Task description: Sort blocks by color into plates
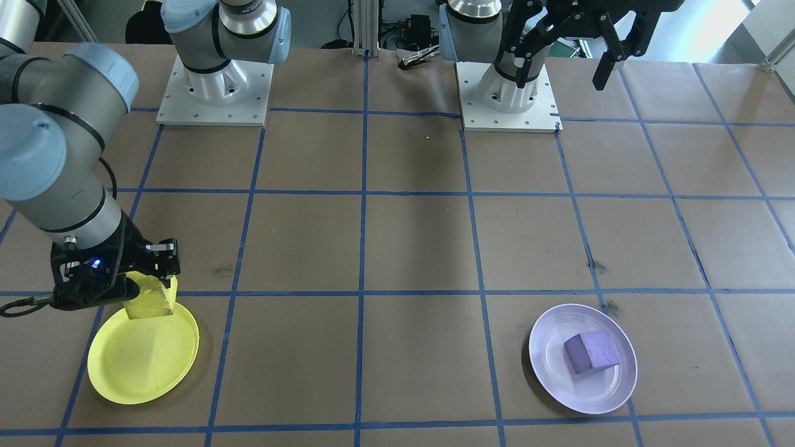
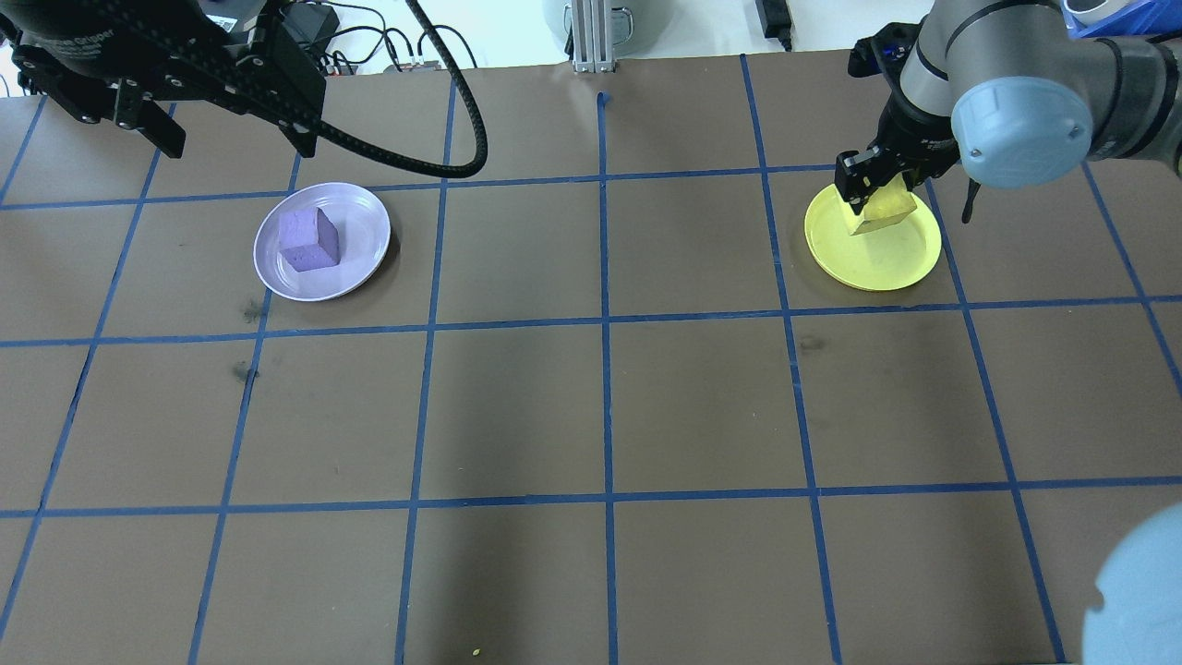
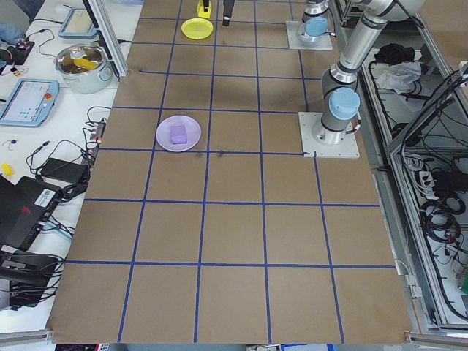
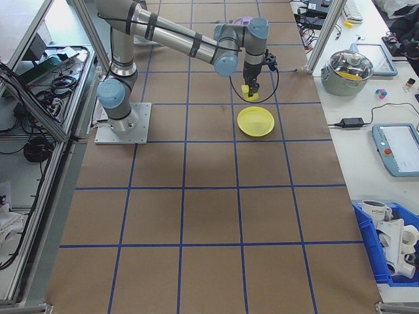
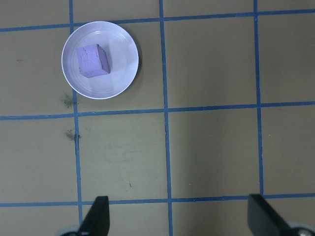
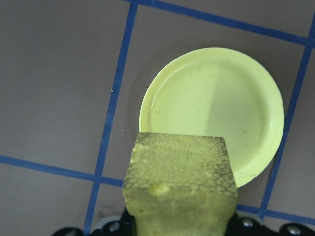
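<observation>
A brown tabletop (image 2: pixel 600 406) marked with a blue tape grid (image 2: pixel 605 319) is seen beneath both arms. The right arm (image 1: pixel 59 167) is stretched out over one end of it, and the left arm (image 2: pixel 166 55) is raised high above the other end.

The yellow plate (image 1: pixel 140 366) is seen lying flat on the tabletop, below the right gripper (image 1: pixel 146 282) and partly under it; in the right wrist view most of the plate's disc lies ahead of the jaws. The lavender plate (image 2: pixel 355 249) is found below and ahead of the left gripper (image 5: pixel 179 221), well apart from it.

The right jaws are pressed against the sides of the yellow block (image 1: pixel 149 301), which is pinched between them and held in the air over the near rim of the yellow plate, not touching it. Its rough, pitted top face is shown close up in the right wrist view.

The left jaws are spread wide, with only bare tabletop between the fingertips (image 5: pixel 98 216).

The purple block (image 2: pixel 309 240) is seen resting inside the lavender plate, far from either pair of jaws.
</observation>
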Controlling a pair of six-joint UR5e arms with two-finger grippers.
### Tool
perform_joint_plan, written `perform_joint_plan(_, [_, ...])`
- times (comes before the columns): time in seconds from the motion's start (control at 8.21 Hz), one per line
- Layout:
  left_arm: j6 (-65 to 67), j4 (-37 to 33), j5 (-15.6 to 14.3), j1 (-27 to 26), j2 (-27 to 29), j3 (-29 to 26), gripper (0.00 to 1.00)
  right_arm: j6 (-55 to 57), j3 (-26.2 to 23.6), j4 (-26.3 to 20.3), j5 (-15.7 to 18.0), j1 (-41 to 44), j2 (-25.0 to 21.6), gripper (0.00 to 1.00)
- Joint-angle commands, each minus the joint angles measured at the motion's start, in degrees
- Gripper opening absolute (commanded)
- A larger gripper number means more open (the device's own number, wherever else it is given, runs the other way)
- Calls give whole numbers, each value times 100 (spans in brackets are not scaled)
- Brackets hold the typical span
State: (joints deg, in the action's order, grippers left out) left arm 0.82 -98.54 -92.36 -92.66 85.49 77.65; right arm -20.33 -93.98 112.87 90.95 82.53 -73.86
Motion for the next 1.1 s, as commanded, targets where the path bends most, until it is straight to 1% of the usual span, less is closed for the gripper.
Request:
perform_joint_plan(0.0, [15, 1, -1, -15, -15, 31, 100, -296, 117, 735, -16, -167, 625, 0])
perform_joint_plan(0.12, [15, 1, -1, -15, -15, 22, 100, -348, 247, 1416, 53, -193, 871, 0])
perform_joint_plan(0.24, [15, 1, -1, -15, -15, 31, 100, -357, 223, 1475, 124, -193, 1065, 0])
perform_joint_plan(0.37, [15, 1, -1, -15, -15, 31, 100, -349, 222, 1440, 124, -193, 1119, 0])
perform_joint_plan(0.49, [15, 1, -1, -15, -15, 31, 100, -340, 214, 1266, 124, -193, 1119, 0])
perform_joint_plan(0.61, [15, 1, -1, -15, -15, 31, 100, -331, 205, 794, 116, -202, 1128, 2])
perform_joint_plan(0.73, [15, 1, -1, -15, -15, 31, 100, -340, 205, 485, 124, -202, 1128, 5])
perform_joint_plan(0.85, [15, 1, -1, -15, -15, 31, 100, -366, 205, 534, 116, -202, 1137, 16])
perform_joint_plan(0.97, [15, 1, -1, -15, -15, 31, 100, -427, 240, 587, 72, -202, 1224, 59])
